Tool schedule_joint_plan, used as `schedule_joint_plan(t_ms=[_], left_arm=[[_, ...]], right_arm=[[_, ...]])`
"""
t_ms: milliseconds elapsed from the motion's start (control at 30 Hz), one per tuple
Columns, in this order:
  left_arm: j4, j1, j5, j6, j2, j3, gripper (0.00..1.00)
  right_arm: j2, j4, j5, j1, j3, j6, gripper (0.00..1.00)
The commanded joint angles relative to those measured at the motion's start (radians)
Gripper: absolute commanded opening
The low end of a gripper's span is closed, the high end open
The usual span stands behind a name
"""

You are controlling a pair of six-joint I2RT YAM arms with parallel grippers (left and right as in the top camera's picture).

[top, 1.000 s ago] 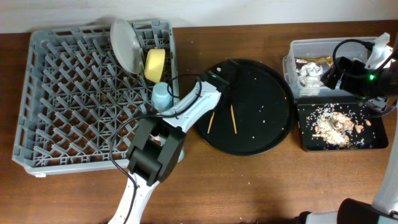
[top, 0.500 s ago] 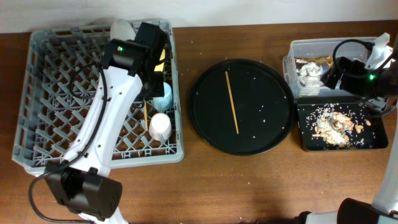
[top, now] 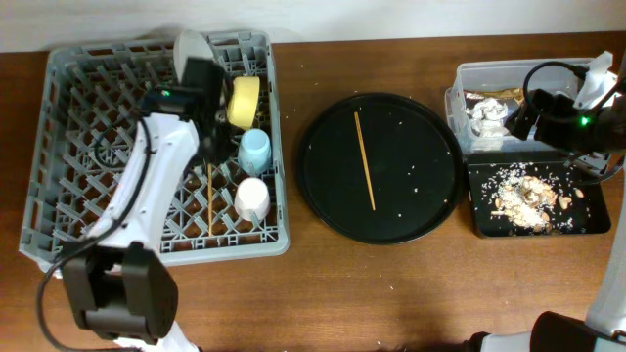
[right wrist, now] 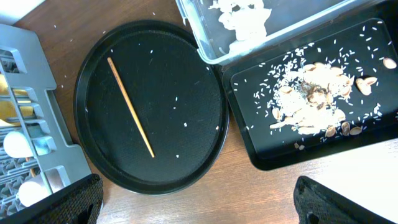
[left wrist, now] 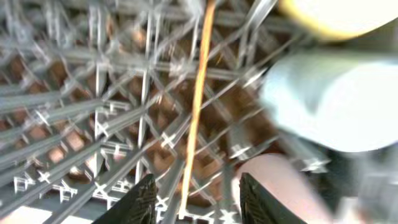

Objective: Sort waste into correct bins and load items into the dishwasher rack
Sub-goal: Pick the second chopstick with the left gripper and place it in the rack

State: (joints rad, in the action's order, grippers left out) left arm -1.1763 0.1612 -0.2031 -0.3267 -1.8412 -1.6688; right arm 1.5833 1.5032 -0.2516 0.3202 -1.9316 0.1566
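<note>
Chopstick (top: 365,160) lay on round black tray (top: 430,210): probably light, stiff, roll-prone; best pinched mid-length. Left jaws stood partly open and right jaws wide, both holding nothing.

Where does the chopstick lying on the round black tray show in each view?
Overhead: the chopstick lies on the tray, just right of picture centre.
Left wrist: not in it.
Right wrist: upper left, on the tray.
Shared landmark: the grey rack.
</note>
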Motion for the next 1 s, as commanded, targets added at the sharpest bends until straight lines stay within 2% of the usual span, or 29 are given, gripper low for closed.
schedule_joint_plan(t_ms=[0, 100, 200, 233, 333, 400, 767, 867, 900, 933, 967], left_arm=[[0.048, 0.053, 0.167, 0.010, 0.050, -0.135, 0.50], [0.226, 0.265, 0.182, 0.003, -0.022, -0.135, 0.51], [0.378, 0.427, 0.170, -0.070, -0.199, -0.135, 0.52], [0.411, 0.459, 0.127, -0.135, -0.268, -0.135, 0.52], [0.466, 0.476, 0.124, -0.164, -0.341, -0.135, 0.48], [0.483, 0.497, 0.102, -0.227, -0.369, -0.135, 0.46], [0.518, 0.570, 0.056, -0.254, -0.507, -0.134, 0.45], [0.523, 0.586, 0.040, -0.253, -0.513, -0.134, 0.33], [0.524, 0.589, 0.025, -0.253, -0.513, -0.134, 0.33], [0.521, 0.592, 0.014, -0.253, -0.514, -0.134, 0.27], [0.521, 0.593, 0.011, -0.253, -0.515, -0.133, 0.14]], right_arm=[[-0.004, 0.001, 0.002, 0.001, -0.002, -0.003, 0.98], [-0.004, 0.001, 0.002, 0.001, -0.002, -0.003, 0.98], [-0.004, 0.001, 0.002, 0.001, -0.002, -0.003, 0.98], [-0.004, 0.001, 0.002, 0.001, -0.002, -0.003, 0.98], [-0.004, 0.001, 0.002, 0.001, -0.002, -0.003, 0.98], [-0.004, 0.001, 0.002, 0.001, -0.002, -0.003, 0.98], [-0.004, 0.001, 0.002, 0.001, -0.002, -0.003, 0.98], [-0.004, 0.001, 0.002, 0.001, -0.002, -0.003, 0.98], [-0.004, 0.001, 0.002, 0.001, -0.002, -0.003, 0.98], [-0.004, 0.001, 0.002, 0.001, -0.002, -0.003, 0.98], [-0.004, 0.001, 0.002, 0.001, -0.002, -0.003, 0.98]])
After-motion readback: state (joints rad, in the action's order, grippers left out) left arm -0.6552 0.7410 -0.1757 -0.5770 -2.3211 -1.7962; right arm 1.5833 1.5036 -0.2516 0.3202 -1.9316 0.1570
